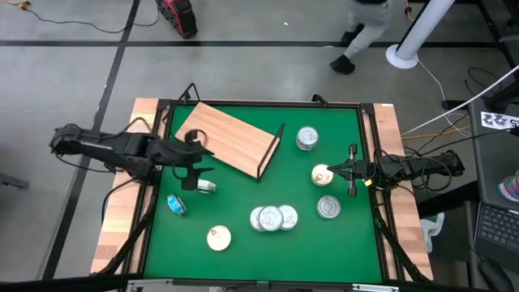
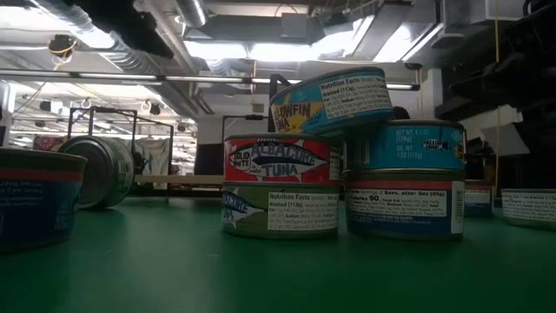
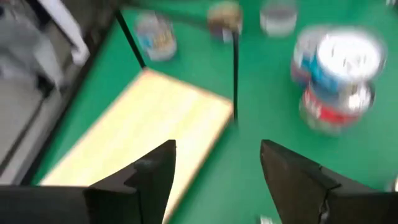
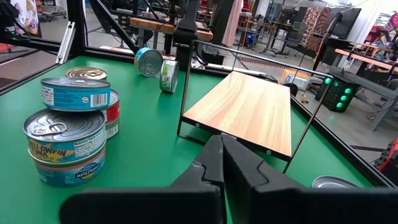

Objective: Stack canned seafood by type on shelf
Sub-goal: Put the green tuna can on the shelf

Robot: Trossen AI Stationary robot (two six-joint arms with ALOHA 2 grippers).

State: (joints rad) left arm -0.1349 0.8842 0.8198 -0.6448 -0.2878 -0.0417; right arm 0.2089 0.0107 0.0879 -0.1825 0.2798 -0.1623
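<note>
The shelf [image 1: 231,139], a light wooden board with a black wire end [image 1: 272,151], lies askew on the far left of the green mat. My left gripper [image 1: 197,162] [image 3: 217,168] hovers open over the board's near-left edge, holding nothing. Below it a tin [image 1: 207,186] lies on its side. A blue tin [image 1: 176,204] and a cream-topped tin [image 1: 218,238] sit nearer. A stacked cluster of tins [image 1: 273,217] [image 2: 339,174] stands at the near middle. My right gripper [image 1: 340,171] [image 4: 222,152] is shut beside a cream-topped tin [image 1: 322,174]. My right gripper's shut fingertips stand at the right-hand edge of the cream-topped tin, coming level from the table's right. They do not touch it, since they are well above the tin's height.
A stack of tins [image 1: 306,138] stands at the far right and a single silver tin [image 1: 328,207] at the near right. A black frame [image 1: 268,104] rims the mat. A person's legs [image 1: 357,40] show on the floor beyond the table. Bare mat lies between the shelf and the cluster.
</note>
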